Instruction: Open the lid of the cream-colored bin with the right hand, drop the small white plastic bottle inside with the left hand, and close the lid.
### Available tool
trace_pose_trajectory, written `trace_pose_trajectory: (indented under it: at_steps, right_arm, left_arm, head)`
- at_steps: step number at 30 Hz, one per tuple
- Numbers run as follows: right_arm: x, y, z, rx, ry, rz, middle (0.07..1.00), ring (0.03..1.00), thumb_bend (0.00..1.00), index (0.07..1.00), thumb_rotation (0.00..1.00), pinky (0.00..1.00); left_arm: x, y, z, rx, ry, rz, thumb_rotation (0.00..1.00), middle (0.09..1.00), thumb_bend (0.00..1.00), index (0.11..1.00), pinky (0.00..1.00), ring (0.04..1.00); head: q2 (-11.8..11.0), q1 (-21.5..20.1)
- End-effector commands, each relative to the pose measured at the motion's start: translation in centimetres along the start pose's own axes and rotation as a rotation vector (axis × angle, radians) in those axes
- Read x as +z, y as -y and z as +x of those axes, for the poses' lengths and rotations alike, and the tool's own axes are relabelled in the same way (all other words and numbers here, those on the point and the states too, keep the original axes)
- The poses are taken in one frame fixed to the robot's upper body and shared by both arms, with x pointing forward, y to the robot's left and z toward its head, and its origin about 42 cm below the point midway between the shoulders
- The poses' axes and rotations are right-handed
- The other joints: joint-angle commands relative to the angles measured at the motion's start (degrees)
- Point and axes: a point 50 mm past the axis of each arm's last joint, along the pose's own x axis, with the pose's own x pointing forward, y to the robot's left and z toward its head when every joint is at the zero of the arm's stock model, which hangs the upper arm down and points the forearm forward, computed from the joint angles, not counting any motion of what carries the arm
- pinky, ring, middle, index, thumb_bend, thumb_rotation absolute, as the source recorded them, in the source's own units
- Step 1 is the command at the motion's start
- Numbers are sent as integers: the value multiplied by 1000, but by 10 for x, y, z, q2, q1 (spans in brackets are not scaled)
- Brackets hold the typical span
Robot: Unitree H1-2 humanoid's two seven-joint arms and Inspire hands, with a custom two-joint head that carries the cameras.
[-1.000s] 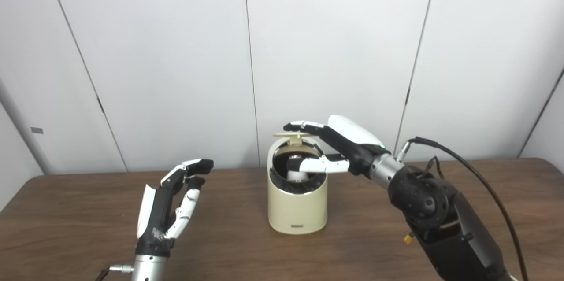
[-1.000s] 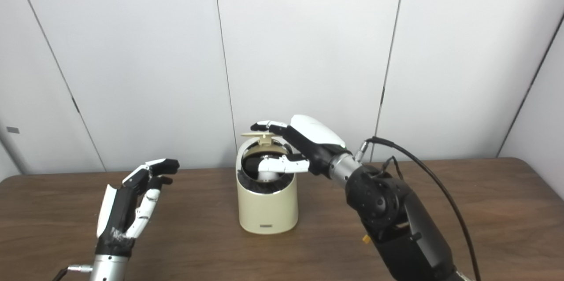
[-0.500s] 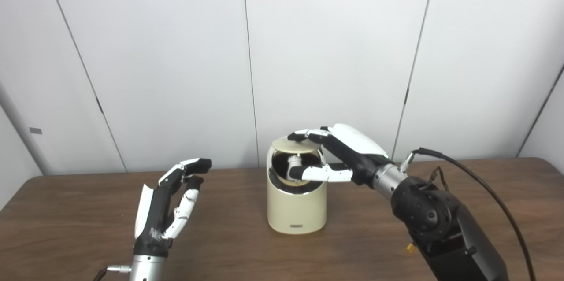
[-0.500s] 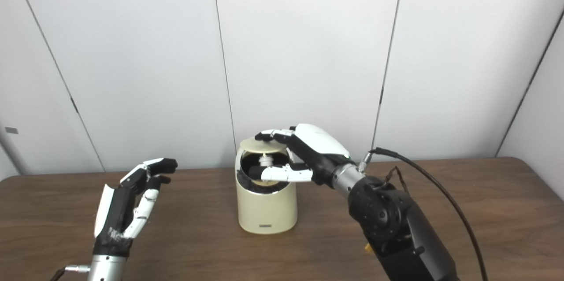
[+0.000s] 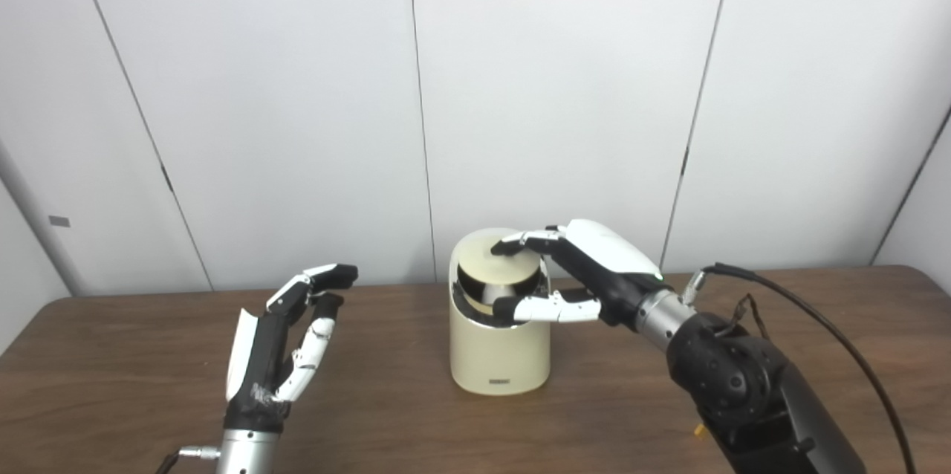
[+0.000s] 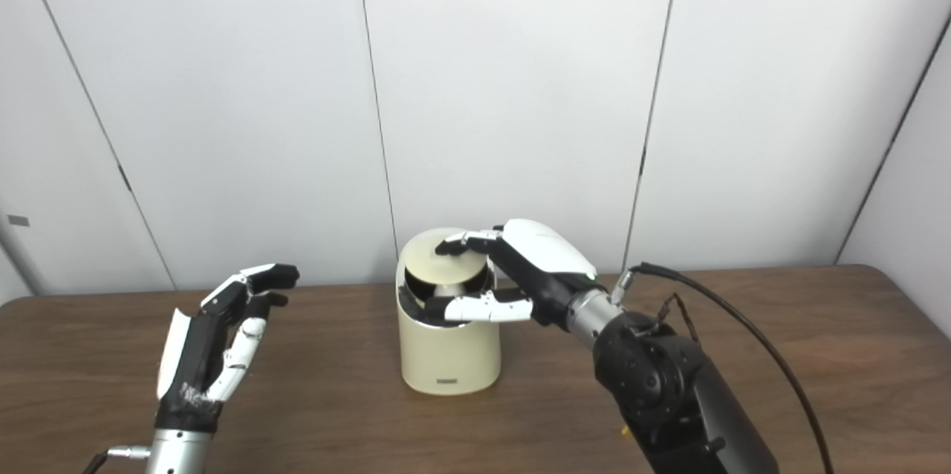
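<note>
Lid: lowered from raised a second ago to nearly flat over the cream-colored bin; a dark gap is seen at the front rim.
Right hand: fingertips laid on the lid, thumb extended along the bin's front rim; nothing is gripped.
White plastic bottle: still partly visible through the gap under the lid; judged enclosed in the bin.
Left hand: held upright near the table's left front edge, fingers loosely spread, empty.
Status: closing nearly complete; final press judged outstanding.

Brown wooden table; cream-colored bin standing on it, under right hand.
</note>
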Motion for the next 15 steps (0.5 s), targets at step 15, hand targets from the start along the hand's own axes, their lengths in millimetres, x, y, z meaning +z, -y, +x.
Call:
trace_pose_trajectory:
  at_steps: [15]
  right_arm:
    - [1,-27,-18,-89,46,-431,853,940,873,811,792,1000]
  left_arm:
    - [17,-4,17,23,95,9,799,702,361,694,616,692]
  head:
    - [3,1]
